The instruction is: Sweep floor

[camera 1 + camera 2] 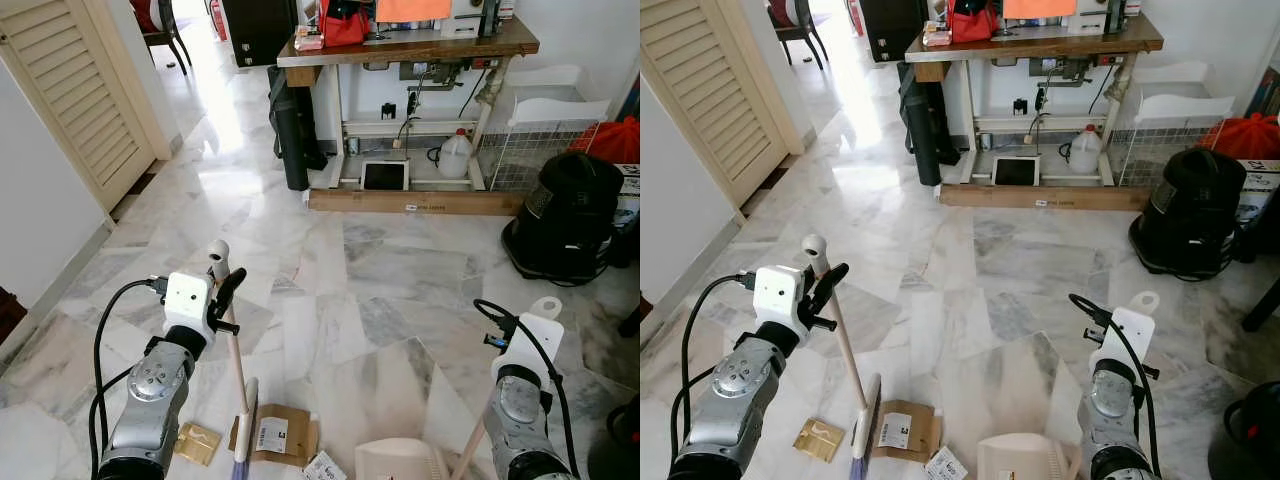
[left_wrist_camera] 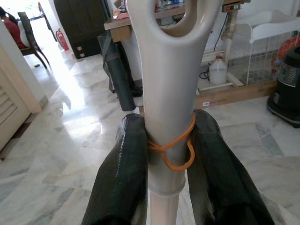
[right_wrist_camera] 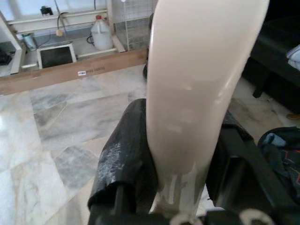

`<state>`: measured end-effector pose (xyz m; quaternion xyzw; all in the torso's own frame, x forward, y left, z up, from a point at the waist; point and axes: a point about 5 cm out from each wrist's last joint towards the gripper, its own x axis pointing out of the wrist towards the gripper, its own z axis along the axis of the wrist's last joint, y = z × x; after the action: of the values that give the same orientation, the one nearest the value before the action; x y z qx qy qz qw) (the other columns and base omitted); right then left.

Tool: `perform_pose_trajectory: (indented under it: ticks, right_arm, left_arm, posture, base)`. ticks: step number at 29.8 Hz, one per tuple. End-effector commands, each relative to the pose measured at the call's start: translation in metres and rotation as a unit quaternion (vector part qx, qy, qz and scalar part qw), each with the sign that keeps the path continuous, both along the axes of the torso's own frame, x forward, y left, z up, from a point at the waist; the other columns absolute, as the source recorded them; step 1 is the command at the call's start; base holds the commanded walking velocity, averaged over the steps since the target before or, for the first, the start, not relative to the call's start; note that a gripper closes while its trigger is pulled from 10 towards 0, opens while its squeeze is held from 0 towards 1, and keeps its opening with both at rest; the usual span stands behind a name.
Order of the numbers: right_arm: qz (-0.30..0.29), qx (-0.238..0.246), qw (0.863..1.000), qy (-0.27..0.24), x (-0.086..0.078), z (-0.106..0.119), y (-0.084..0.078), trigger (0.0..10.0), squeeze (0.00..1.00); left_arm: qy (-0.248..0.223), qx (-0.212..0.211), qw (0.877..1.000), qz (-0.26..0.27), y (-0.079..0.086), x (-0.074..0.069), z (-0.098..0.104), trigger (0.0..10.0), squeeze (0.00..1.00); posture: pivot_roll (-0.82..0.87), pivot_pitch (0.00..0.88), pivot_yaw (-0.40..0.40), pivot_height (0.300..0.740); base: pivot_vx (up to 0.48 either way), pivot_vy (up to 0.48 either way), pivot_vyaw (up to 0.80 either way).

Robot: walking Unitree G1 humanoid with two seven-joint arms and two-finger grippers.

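Note:
My left gripper (image 2: 166,140) is shut on the broom handle (image 1: 236,350) just under its grey looped cap (image 1: 218,250), where an orange rubber band (image 2: 174,152) is wound. The handle slants down to the broom head (image 1: 243,440), which rests on the marble floor. Next to the head lie a brown cardboard piece (image 1: 281,432), a small gold packet (image 1: 197,442) and a white scrap (image 1: 325,467). My right gripper (image 3: 183,140) is shut on the cream dustpan handle (image 1: 545,308). The dustpan (image 1: 400,460) sits low on the floor between my arms.
A sewing table (image 1: 400,50) stands ahead with a wooden board (image 1: 415,200), a white jug (image 1: 455,155) and a black bag (image 1: 293,130) at its foot. A black vacuum cleaner (image 1: 565,215) and wire rack (image 1: 530,150) stand right. A louvred door (image 1: 80,100) is left.

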<state>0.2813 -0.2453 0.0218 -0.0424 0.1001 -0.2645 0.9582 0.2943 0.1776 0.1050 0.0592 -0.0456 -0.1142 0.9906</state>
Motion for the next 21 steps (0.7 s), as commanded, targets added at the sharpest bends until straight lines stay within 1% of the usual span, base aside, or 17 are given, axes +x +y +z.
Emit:
perform_pose_trajectory:
  ticks: [1, 3, 4, 5, 6, 11, 12, 13, 14, 16, 17, 21]
  right_arm:
    - [0.003, 0.018, 0.999, 0.042, -0.009, -0.016, 0.005, 10.0, 0.87]
    - [0.008, 0.017, 0.999, 0.042, -0.008, -0.015, 0.006, 10.0, 0.89]
    - [0.011, 0.017, 0.999, 0.041, -0.006, -0.014, 0.006, 10.0, 0.8]
    - [0.015, 0.017, 0.999, 0.042, -0.006, -0.013, 0.006, 10.0, 0.13]
    - [0.018, 0.016, 0.999, 0.043, -0.005, -0.013, 0.006, 10.0, 0.0]
    - [0.026, 0.022, 0.999, 0.037, -0.002, -0.011, 0.006, 10.0, 0.02]
    - [0.031, 0.025, 0.999, 0.036, -0.001, -0.01, 0.006, 10.0, 0.29]
    - [0.033, 0.026, 0.998, 0.036, -0.001, -0.009, 0.006, 10.0, 0.29]
    - [0.038, 0.028, 0.998, 0.033, 0.0, -0.008, 0.007, 10.0, 0.51]
    - [0.043, 0.027, 0.998, 0.03, 0.002, -0.007, 0.007, 10.0, 0.49]
    - [0.049, 0.023, 0.998, 0.025, 0.004, -0.005, 0.008, 10.0, 0.02]
    - [0.073, 0.002, 0.997, 0.011, 0.009, 0.002, 0.009, 10.0, 0.0]
  left_arm:
    - [-0.017, 0.004, 1.0, -0.006, -0.001, 0.002, 0.01, 10.0, 0.0]
    - [-0.016, 0.003, 1.0, -0.007, -0.001, 0.002, 0.009, 10.0, 0.0]
    - [-0.015, 0.002, 1.0, -0.008, -0.002, 0.002, 0.009, 10.0, 0.0]
    - [-0.014, 0.001, 1.0, -0.009, -0.002, 0.002, 0.009, 10.0, 0.0]
    - [-0.014, 0.001, 1.0, -0.01, -0.003, 0.002, 0.009, 10.0, 0.0]
    - [-0.013, -0.001, 1.0, -0.012, -0.004, 0.003, 0.008, 10.0, 0.0]
    - [-0.012, -0.001, 1.0, -0.012, -0.004, 0.003, 0.008, 10.0, 0.0]
    - [-0.012, -0.002, 1.0, -0.013, -0.005, 0.003, 0.008, 10.0, 0.0]
    - [-0.013, -0.002, 1.0, -0.013, -0.005, 0.004, 0.008, 10.0, 0.0]
    - [-0.014, -0.003, 1.0, -0.013, -0.005, 0.004, 0.009, 10.0, 0.0]
    - [-0.014, -0.003, 1.0, -0.013, -0.005, 0.004, 0.009, 10.0, 0.0]
    - [-0.016, -0.004, 1.0, -0.014, -0.005, 0.005, 0.01, 10.0, 0.0]
  posture:
    - [0.09, 0.0, 0.121, 0.74]
    - [0.09, 0.0, 0.117, 0.74]
    - [0.09, 0.0, 0.116, 0.74]
    - [0.09, 0.0, 0.115, 0.74]
    - [0.09, 0.0, 0.114, 0.74]
    - [0.09, 0.0, 0.111, 0.74]
    - [0.09, 0.0, 0.11, 0.74]
    - [0.09, 0.0, 0.11, 0.74]
    - [0.09, 0.0, 0.109, 0.74]
    - [0.08, 0.0, 0.11, 0.74]
    - [0.08, 0.0, 0.108, 0.74]
    - [0.08, 0.0, 0.108, 0.74]
  base:
    - [0.0, 0.0, 0.0]
    - [0.0, 0.0, 0.0]
    - [0.0, 0.0, 0.0]
    - [0.0, 0.0, 0.0]
    - [0.0, 0.0, 0.0]
    - [0.0, 0.0, 0.0]
    - [0.0, 0.0, 0.0]
    - [0.0, 0.0, 0.0]
    - [0.0, 0.0, 0.0]
    - [0.0, 0.0, 0.0]
    - [0.0, 0.0, 0.0]
    - [0.0, 0.0, 0.0]
